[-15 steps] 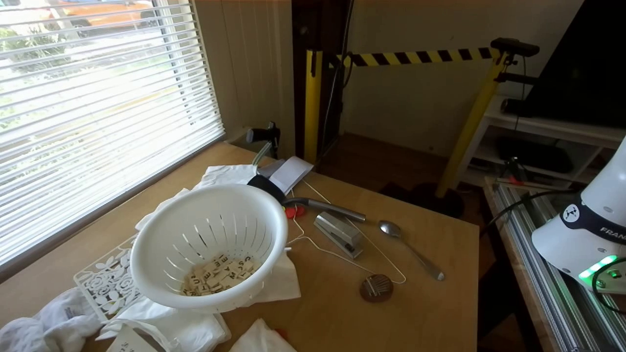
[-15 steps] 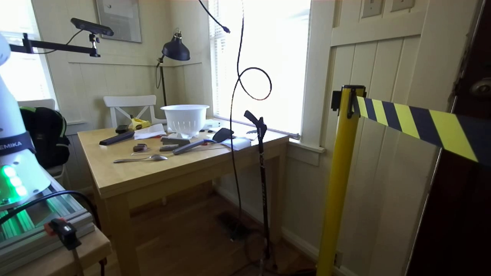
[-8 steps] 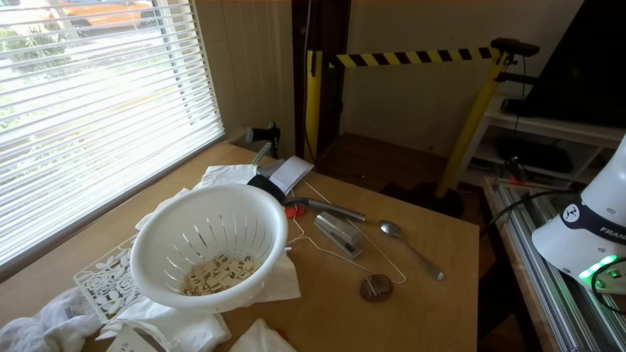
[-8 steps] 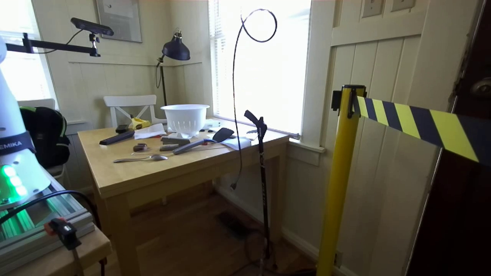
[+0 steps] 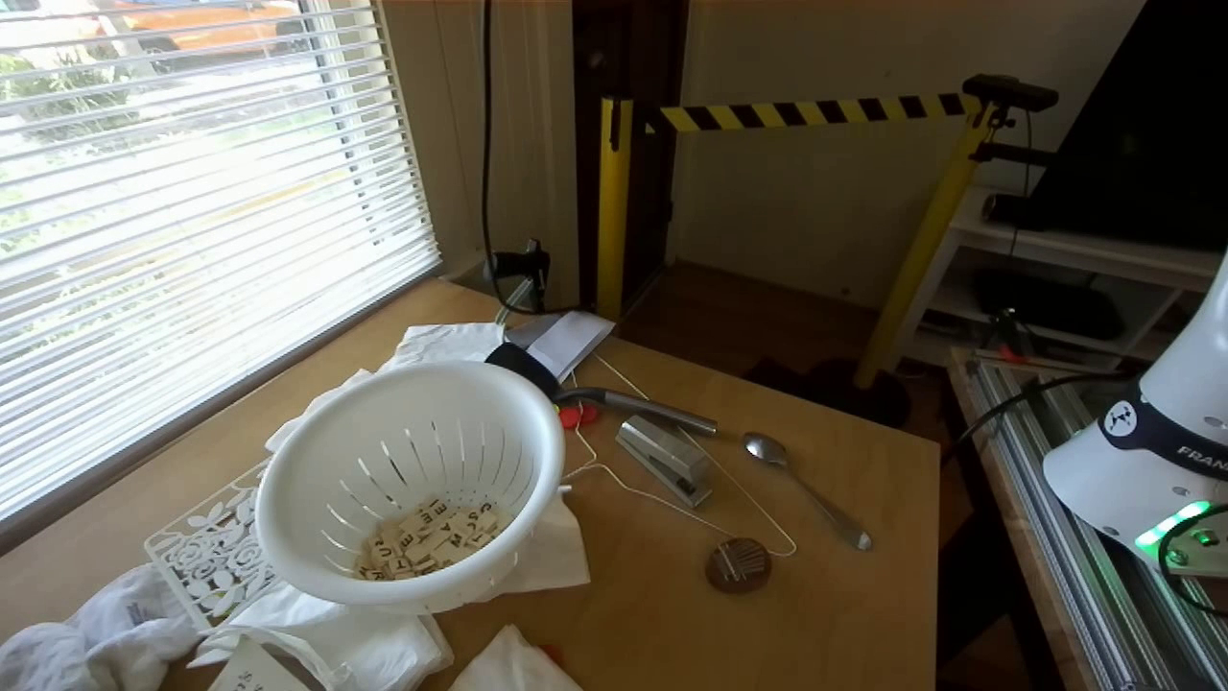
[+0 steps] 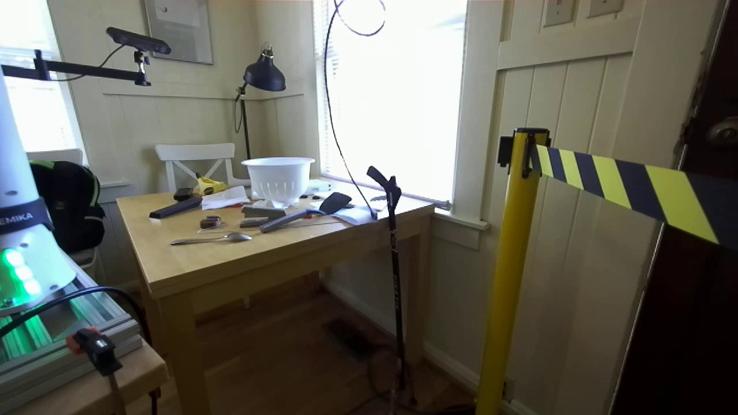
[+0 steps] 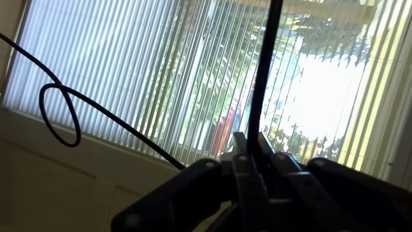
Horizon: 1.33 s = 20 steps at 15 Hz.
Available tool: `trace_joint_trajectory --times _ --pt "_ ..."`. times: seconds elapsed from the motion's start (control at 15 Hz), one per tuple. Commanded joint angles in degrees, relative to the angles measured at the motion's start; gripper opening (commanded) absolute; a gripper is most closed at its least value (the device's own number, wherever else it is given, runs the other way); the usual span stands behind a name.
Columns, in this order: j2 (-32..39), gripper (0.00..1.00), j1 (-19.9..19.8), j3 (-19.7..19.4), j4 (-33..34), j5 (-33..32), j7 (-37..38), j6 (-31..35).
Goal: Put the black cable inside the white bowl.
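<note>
The black cable hangs from above in both exterior views [image 5: 486,144] [image 6: 330,95]. Its low part is near the table's far corner, by the papers, well apart from the bowl. In the wrist view the cable [image 7: 265,58] runs up from between the fingertips, and a looped stretch hangs at the left. My gripper [image 7: 251,143] is shut on it. The gripper is above the frame in both exterior views. The white bowl, a colander with slits [image 5: 345,441], stands on the table and also shows in an exterior view [image 6: 279,176]. It holds letter tiles.
Beside the bowl lie a dark-headed spatula [image 5: 652,408], a stapler [image 5: 662,459], a spoon [image 5: 806,494] and a round brown thumb piano [image 5: 739,565]. White cloths and papers lie around the bowl. A black stick [image 6: 394,259] leans at the table's far corner. A window with blinds [image 5: 192,240] borders the table.
The cable has moved left in an exterior view and its low end has risen from near the floor to table height. The looped part has risen too. Objects on the table have not moved.
</note>
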Motion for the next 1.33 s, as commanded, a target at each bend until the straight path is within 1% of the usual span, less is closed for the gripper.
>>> trace_joint_trajectory --times 0.0,0.2,0.27,0.33,0.6,0.67,0.93,1.0,1.2,1.27 --pt "2.98 0.02 4.6 -3.05 5.82 11.18 -3.42 0.43" --pt "4.07 0.02 7.43 -4.71 7.47 20.64 -5.67 0.57" --pt "2.22 0.02 4.69 -2.91 4.51 15.35 -4.02 -0.24" --pt "2.37 0.08 4.9 -3.04 4.59 15.98 -4.43 -0.33" --pt "2.6 0.08 4.76 -3.0 4.39 15.92 -4.42 -0.38" --pt "2.6 0.02 4.76 -3.0 4.39 15.92 -4.42 -0.38" --pt "1.35 0.02 6.51 -2.33 -1.34 21.85 1.15 5.71" --pt "1.81 0.02 6.61 -1.84 -1.7 23.31 2.29 7.19" --pt "2.58 0.02 8.05 -1.07 -3.58 28.87 4.26 11.53" --pt "2.63 0.02 9.01 -1.02 -4.29 31.7 3.72 11.8"
